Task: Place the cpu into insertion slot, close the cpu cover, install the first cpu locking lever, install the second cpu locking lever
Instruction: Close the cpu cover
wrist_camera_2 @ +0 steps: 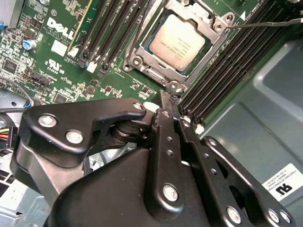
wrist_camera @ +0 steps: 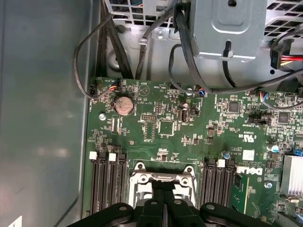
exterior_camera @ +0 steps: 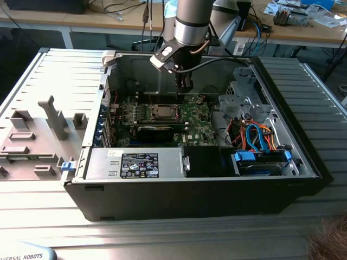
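In the exterior view, the arm's black fingers (exterior_camera: 185, 85) hang inside the open black computer case (exterior_camera: 190, 197), just beside the metal-rimmed square insertion slot (exterior_camera: 153, 112). I cannot judge their gap there. The second wrist view shows them pressed together and holding nothing, with their tips at the slot's corner. The small silver-grey square cpu (wrist_camera_2: 177, 42) lies seated in the slot, framed by the thin silvery cpu cover (wrist_camera_2: 142, 52). In the first wrist view the fingers hide the cpu.
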Controlling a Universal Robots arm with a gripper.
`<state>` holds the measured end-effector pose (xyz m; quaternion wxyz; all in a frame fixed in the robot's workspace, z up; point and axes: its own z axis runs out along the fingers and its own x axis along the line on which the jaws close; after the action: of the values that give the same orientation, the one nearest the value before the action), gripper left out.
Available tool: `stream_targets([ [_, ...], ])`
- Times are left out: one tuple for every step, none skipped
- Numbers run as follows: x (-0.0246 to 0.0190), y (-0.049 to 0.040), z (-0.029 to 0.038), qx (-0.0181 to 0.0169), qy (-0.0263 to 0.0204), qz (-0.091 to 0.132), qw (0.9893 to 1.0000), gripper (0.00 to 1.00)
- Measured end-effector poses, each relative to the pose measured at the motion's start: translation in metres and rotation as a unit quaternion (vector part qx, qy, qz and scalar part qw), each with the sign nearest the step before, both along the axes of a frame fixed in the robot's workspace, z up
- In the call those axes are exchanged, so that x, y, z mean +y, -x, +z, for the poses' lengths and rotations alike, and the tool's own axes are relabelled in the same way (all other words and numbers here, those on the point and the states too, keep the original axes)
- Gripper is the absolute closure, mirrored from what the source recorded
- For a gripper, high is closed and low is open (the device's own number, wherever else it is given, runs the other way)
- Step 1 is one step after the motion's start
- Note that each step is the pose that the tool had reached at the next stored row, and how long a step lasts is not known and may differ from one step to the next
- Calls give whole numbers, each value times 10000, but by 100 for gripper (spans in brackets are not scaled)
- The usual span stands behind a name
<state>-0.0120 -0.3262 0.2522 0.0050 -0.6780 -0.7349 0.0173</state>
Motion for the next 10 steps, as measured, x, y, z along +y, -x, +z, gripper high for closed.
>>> stream_targets([
  [0,5,-1,0,0,0,10000,89],
  [0,11,-2,0,0,0,10000,89],
  [0,17,-3,0,0,0,10000,89],
  [0,21,-4,0,0,0,10000,89],
  [0,26,-5,0,-1,0,10000,89],
  [0,30,-6,0,0,0,10000,89],
  [0,34,-7,0,0,0,10000,89],
  [0,37,-8,0,0,0,10000,89],
  [0,42,-8,0,0,0,10000,89],
  [0,46,-9,0,0,1,10000,89],
])
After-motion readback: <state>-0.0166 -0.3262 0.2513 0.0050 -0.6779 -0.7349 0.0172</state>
